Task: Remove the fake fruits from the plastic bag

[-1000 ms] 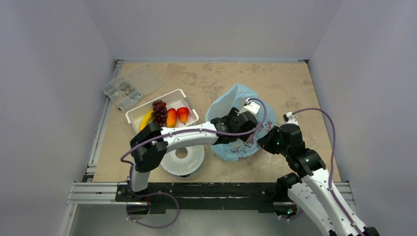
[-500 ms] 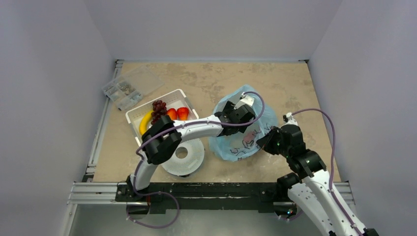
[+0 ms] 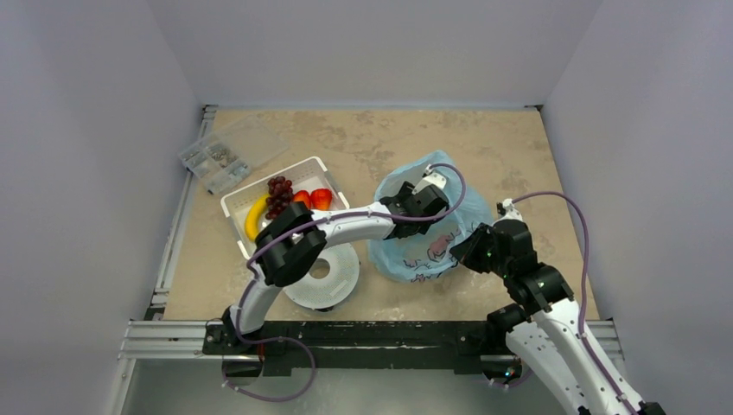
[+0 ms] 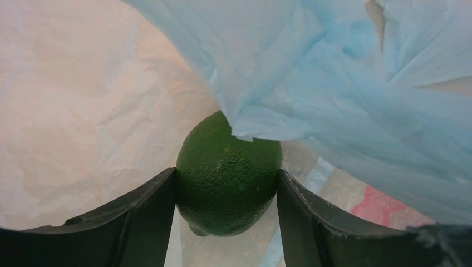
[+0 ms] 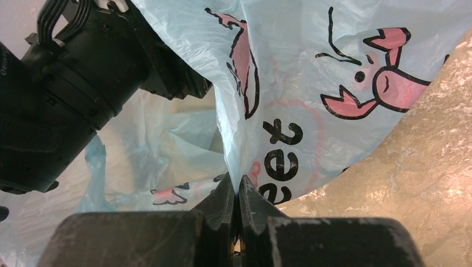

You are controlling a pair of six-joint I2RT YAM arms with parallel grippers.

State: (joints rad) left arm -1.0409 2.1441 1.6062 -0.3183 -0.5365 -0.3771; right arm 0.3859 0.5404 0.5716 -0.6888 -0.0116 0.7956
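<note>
The light-blue plastic bag point(image 3: 432, 246) lies at mid table, right of the basket. My left gripper point(image 3: 425, 197) reaches into the bag's mouth. In the left wrist view it is shut on a round dark-green fruit point(image 4: 228, 177), with blue bag film point(image 4: 345, 94) draped above it. My right gripper point(image 3: 468, 251) is shut on the bag's edge at its right side; the right wrist view shows the film point(image 5: 311, 72) pinched between the closed fingers point(image 5: 222, 200). Purple grapes point(image 3: 278, 194), a yellow piece point(image 3: 254, 215), an orange-red mango point(image 3: 302, 200) and a red strawberry-like piece point(image 3: 321, 198) lie in the white basket point(image 3: 294, 170).
A round white perforated disc point(image 3: 323, 275) lies in front of the basket, under my left arm. A clear parts box point(image 3: 223, 156) sits at the far left. Grey walls enclose the table on three sides.
My left gripper has moved down into the bag's mouth. The bag has shifted slightly. The right gripper has held still.
</note>
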